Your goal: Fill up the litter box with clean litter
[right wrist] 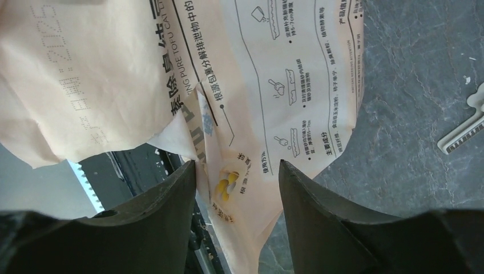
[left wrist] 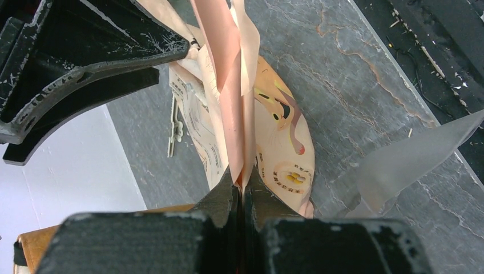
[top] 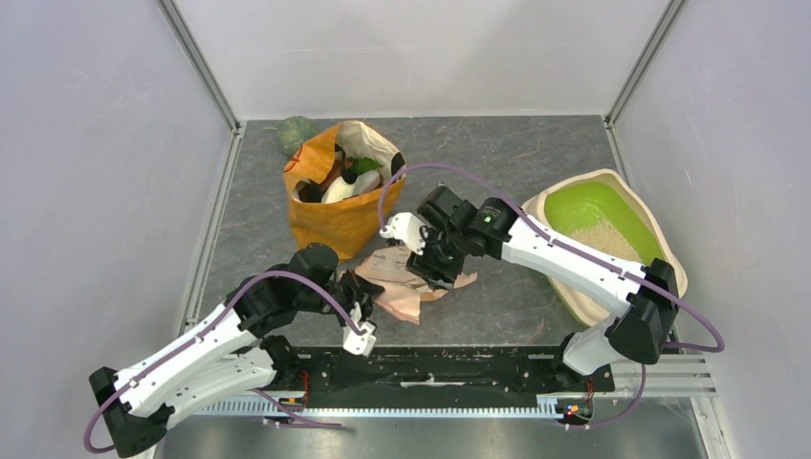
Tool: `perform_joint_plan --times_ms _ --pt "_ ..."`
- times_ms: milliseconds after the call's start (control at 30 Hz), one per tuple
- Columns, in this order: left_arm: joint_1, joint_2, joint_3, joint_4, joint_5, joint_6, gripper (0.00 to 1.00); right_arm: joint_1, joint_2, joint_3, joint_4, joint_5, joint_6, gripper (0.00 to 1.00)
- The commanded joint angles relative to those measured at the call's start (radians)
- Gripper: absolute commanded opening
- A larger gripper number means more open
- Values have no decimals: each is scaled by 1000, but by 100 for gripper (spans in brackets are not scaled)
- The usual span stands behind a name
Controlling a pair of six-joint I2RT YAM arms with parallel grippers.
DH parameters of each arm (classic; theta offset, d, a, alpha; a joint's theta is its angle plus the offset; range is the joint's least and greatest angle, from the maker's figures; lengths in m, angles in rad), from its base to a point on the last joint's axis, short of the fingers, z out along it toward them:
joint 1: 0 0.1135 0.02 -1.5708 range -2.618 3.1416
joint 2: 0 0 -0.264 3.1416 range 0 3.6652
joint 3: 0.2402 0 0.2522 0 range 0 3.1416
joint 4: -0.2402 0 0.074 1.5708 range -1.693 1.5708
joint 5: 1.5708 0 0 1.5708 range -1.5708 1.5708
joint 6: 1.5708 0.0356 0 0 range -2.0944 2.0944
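Note:
The litter box [top: 574,184], cream with a lime-green interior, stands at the right, and pale clean litter [top: 604,239] lies inside it. A crumpled peach printed litter bag [top: 406,285] lies in the middle of the table. My left gripper [top: 361,295] is shut on a folded edge of this bag [left wrist: 279,137], the paper pinched at the left gripper's [left wrist: 242,185] tips. My right gripper [top: 435,268] hovers over the bag's far side. In the right wrist view the right gripper [right wrist: 237,165] is open, with a flap of the bag [right wrist: 114,74] hanging between its fingers [right wrist: 165,211].
An orange paper shopping bag [top: 335,215] full of items stands behind the litter bag, with a green lump [top: 295,134] at the back. A small white toothed strip [right wrist: 462,134] lies on the grey tabletop. The black base rail [top: 430,368] runs along the near edge.

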State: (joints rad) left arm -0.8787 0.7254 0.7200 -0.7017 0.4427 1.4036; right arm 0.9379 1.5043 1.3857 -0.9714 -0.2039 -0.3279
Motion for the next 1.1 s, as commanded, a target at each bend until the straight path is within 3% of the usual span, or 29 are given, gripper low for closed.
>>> perform_joint_plan --times_ms 0,333,567,1067 --pt "-8 -10 30 -19 21 -22 2 -5 -36 31 38 44 25 63" --pt "-8 -7 39 -26 22 -17 2 -10 -29 131 7 -58 60 70" --pt "-8 -6 42 -25 14 -25 2 -3 -4 80 20 -12 14 70" --pt "-8 -3 51 -25 7 -39 2 54 -22 -54 129 279 -63 63"
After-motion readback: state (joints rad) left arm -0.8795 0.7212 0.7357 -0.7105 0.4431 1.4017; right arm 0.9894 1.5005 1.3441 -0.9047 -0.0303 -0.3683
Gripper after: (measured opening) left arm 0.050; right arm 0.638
